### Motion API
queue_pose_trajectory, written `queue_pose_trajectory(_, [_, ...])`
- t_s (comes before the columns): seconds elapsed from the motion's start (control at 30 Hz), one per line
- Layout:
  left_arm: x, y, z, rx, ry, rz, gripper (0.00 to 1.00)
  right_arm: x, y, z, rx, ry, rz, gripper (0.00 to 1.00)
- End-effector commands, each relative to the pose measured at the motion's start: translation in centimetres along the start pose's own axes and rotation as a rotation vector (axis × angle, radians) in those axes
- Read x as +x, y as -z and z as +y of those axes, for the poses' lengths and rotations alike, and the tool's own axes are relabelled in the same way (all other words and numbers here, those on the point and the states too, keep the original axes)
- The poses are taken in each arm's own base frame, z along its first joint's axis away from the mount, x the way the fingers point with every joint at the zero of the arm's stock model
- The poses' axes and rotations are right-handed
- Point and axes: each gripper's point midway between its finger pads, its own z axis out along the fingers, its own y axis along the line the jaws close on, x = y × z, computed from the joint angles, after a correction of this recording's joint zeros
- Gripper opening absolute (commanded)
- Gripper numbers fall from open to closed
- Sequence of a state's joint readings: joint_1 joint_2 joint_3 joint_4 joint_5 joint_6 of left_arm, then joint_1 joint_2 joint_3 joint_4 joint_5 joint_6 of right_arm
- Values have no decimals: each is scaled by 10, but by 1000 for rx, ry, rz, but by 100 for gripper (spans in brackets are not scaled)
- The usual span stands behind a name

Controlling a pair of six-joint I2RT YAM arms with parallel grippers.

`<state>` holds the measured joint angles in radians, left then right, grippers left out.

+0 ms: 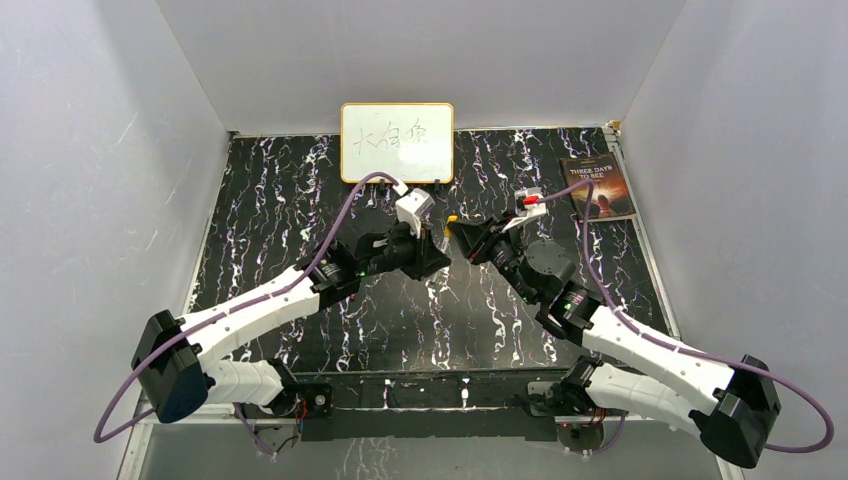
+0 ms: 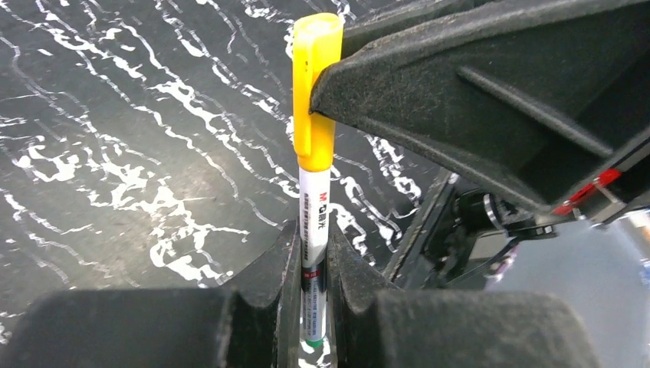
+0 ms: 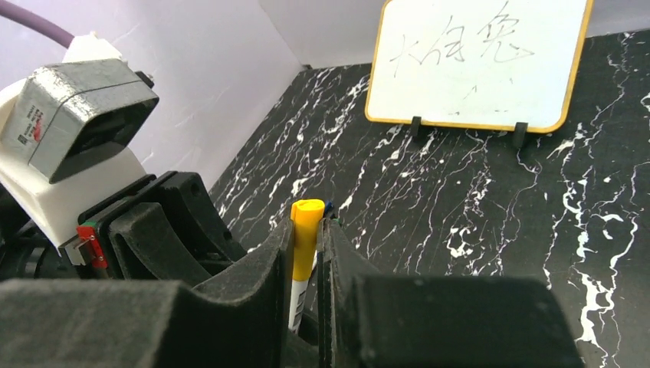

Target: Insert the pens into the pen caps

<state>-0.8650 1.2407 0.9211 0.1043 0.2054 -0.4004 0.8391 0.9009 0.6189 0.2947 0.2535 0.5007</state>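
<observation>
A whitish pen [image 2: 314,222] with printed lettering stands between the fingers of my left gripper [image 2: 313,241], which is shut on its barrel. A yellow pen cap [image 2: 316,92] sits on the pen's far end. My right gripper [image 3: 306,230] is shut on that yellow cap [image 3: 305,226], and the pen's barrel [image 3: 300,290] shows below it. In the top view the two grippers meet tip to tip above the middle of the table, left gripper [image 1: 436,248] and right gripper [image 1: 462,236], with the yellow cap [image 1: 452,219] between them. One right finger [image 2: 460,92] presses the cap's side.
A small whiteboard [image 1: 397,142] with handwriting stands at the back of the black marbled table [image 1: 260,220]. A dark book [image 1: 598,186] lies at the back right. White walls enclose the table on three sides. The left wrist's camera housing [image 3: 77,115] sits close to my right gripper.
</observation>
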Motion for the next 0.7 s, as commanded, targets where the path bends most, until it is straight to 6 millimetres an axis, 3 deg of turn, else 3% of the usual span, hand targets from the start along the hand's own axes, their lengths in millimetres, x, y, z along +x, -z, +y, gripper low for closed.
queue_pose_trajectory(0.0, [-88,12,-2,-59,-194,-247,0,84,28,14,-156,63,349,0])
queue_pose_trajectory(0.27, [-113,17,-12,-38,-235,-311,0,103,39,17,-214,33,403,0])
queue_pose_trajectory(0.47, [-122,19,-20,-13,-243,-330,0,116,43,22,-254,-8,438,0])
queue_pose_trajectory(0.67, [-113,23,-16,-25,-255,-311,0,94,41,18,-199,-7,365,0])
